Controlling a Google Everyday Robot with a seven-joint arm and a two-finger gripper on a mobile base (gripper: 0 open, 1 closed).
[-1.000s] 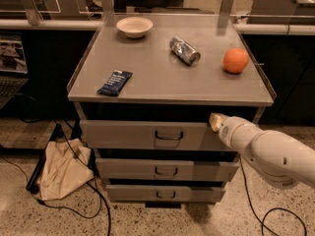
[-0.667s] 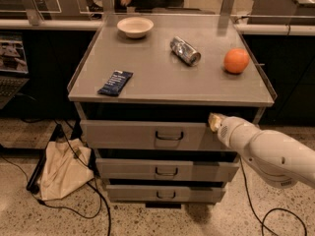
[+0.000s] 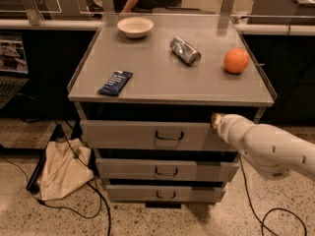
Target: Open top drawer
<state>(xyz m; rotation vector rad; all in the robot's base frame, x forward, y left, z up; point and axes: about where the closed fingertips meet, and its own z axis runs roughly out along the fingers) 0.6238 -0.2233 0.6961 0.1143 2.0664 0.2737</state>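
Observation:
The top drawer (image 3: 128, 134) is the widest grey front under the cabinet's tabletop, with a dark loop handle (image 3: 169, 135) at its middle. A dark gap runs between the tabletop's edge and the top of the drawer front. My gripper (image 3: 215, 121) is at the end of the white arm (image 3: 266, 149) that comes in from the lower right. It sits at the upper right part of the drawer front, to the right of the handle and just under the tabletop's edge. The arm hides the drawer's right end.
Two narrower drawers (image 3: 166, 171) lie below. On the tabletop (image 3: 162, 77) lie a white bowl (image 3: 135, 26), a blue packet (image 3: 115, 82), a lying can (image 3: 185, 50) and an orange (image 3: 236, 61). A cloth bag (image 3: 61, 168) and cables (image 3: 93, 200) lie on the floor at the left.

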